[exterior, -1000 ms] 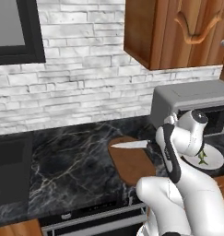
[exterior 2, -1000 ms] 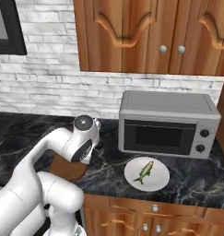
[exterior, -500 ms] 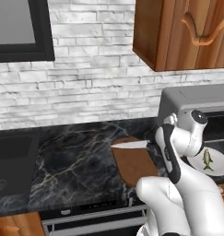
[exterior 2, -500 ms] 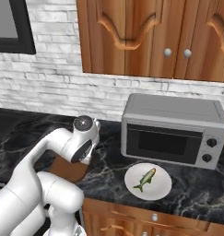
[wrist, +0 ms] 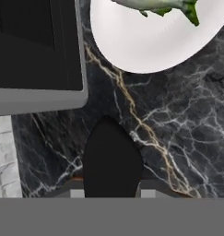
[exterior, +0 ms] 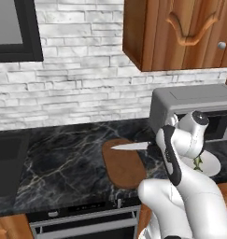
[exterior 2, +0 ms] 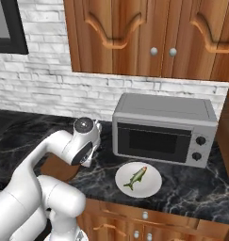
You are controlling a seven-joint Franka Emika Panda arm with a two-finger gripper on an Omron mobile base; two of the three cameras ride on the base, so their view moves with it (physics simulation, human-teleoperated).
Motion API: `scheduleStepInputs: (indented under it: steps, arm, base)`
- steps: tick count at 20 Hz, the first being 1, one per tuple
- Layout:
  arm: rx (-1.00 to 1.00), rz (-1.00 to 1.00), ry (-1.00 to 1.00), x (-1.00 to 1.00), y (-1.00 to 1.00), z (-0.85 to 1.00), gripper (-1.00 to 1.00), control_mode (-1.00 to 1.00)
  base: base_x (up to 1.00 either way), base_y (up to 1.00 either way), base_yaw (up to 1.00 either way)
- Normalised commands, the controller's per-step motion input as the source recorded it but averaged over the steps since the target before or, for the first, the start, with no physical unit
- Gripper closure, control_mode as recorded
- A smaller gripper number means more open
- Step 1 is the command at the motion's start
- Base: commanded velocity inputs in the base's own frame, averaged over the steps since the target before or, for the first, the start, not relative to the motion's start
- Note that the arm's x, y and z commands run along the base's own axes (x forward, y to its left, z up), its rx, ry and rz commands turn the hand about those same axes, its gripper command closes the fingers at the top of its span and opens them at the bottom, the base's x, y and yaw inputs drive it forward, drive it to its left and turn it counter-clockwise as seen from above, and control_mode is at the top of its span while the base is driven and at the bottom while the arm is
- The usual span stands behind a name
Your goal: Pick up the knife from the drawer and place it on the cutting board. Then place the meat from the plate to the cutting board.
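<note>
My gripper is shut on the black handle of the knife. The silver blade points left, level, just above the far part of the dark brown oval cutting board. In the hand view the knife handle stands end-on between the fingers of the gripper. The meat, a small pale greenish fish shape, lies on the round white plate in front of the microwave, right of the cutting board. The plate and the meat show ahead of the hand. The drawer is out of view.
A grey microwave stands against the brick wall, right behind the plate. Wooden wall cabinets hang above it. The black marble counter runs left of the board to a dark recess. Knobbed cabinet fronts lie below.
The whole picture has shifted a little sideways, so the base has moved. The knife stays in my shut gripper over the cutting board; the meat still lies on the plate.
</note>
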Motion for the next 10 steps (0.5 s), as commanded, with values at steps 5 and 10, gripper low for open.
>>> scheduleStepInputs:
  steps: [5, 10]
  arm:
    - [0.0, 0.0, 0.0, 0.0, 0.0, 0.0, 1.0, 1.0]
    - [0.0, 0.0, 0.0, 0.0, 0.0, 0.0, 1.0, 1.0]
  base:
    - [0.61, -0.19, 0.0]
    - [1.0, -0.03, 0.04]
